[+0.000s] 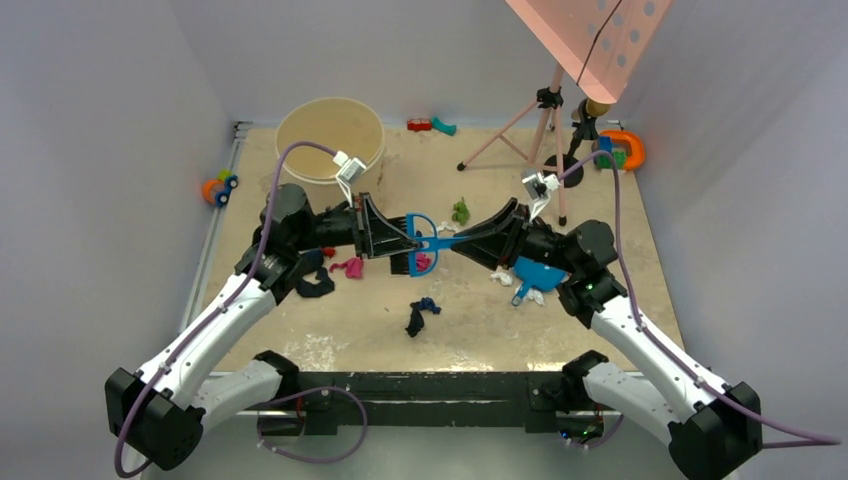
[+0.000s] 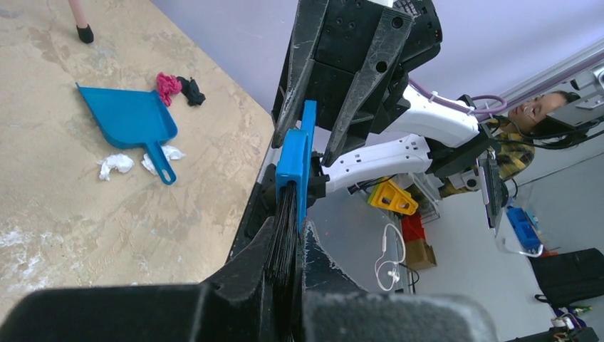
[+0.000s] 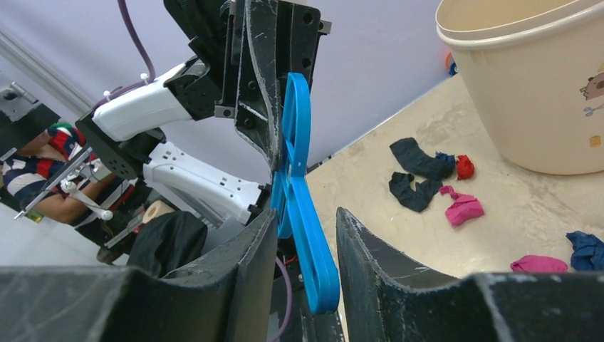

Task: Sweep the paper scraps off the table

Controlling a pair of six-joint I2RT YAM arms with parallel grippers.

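The left gripper's fingers (image 2: 243,274) are clamped tight on the bristle end of the blue brush (image 2: 293,160), which they hold off the table over its middle. The right gripper's fingers (image 3: 384,274) stand either side of the brush handle at a narrow gap. We see daylight on one side, so they do not grip it yet.

We judge this to be a hand-over of the brush from left to right. To do it well, we should close the right fingers squarely on the flat of the handle, well in from its free end. The left grip should hold until the right one is firm, and then open without twisting the brush. We want the bristles to end up pointing down at the table (image 1: 470,330).

The paper scraps (image 1: 350,267) are all on the table. Pink and dark wads lie left of the middle, a green one lies just beyond the brush, and a dark blue and a black one lie nearer us. White ones lie beside the blue dustpan (image 1: 540,272), which sits flat at the right under the right arm. A beige bin (image 3: 527,107) stands at the far left.
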